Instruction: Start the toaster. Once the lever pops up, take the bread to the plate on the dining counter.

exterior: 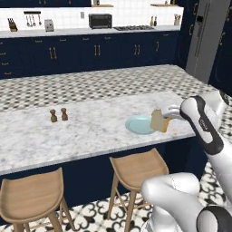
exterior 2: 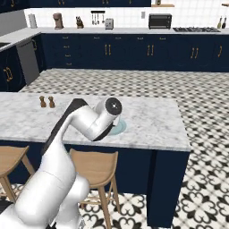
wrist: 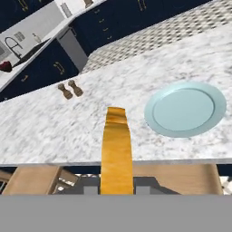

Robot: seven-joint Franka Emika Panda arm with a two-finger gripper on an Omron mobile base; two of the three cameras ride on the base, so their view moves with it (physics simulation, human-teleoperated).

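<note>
My two-finger gripper [exterior: 166, 118], clamped on the golden-tan square bread slice [wrist: 116, 149], holds it edge-up at the marbled dining counter's [exterior: 90, 131] near edge, just right of the light blue round plate [wrist: 186, 108], ready for delivery

- The bread [wrist: 117, 149] in my tool [wrist: 117, 189] is tan with a golden-orange crust edge.
- The plate [wrist: 186, 108] is pale blue.
- The bench [exterior: 90, 129] top is white-grey marble over a dark navy base.
- The two shakers [exterior: 59, 115] are brown.
- The stools [exterior: 136, 170] are light wood.
- The floor [exterior: 90, 84] carries a black-and-white checked pattern.
- My arm [exterior 2: 85, 123] is white with dark joints.
</note>
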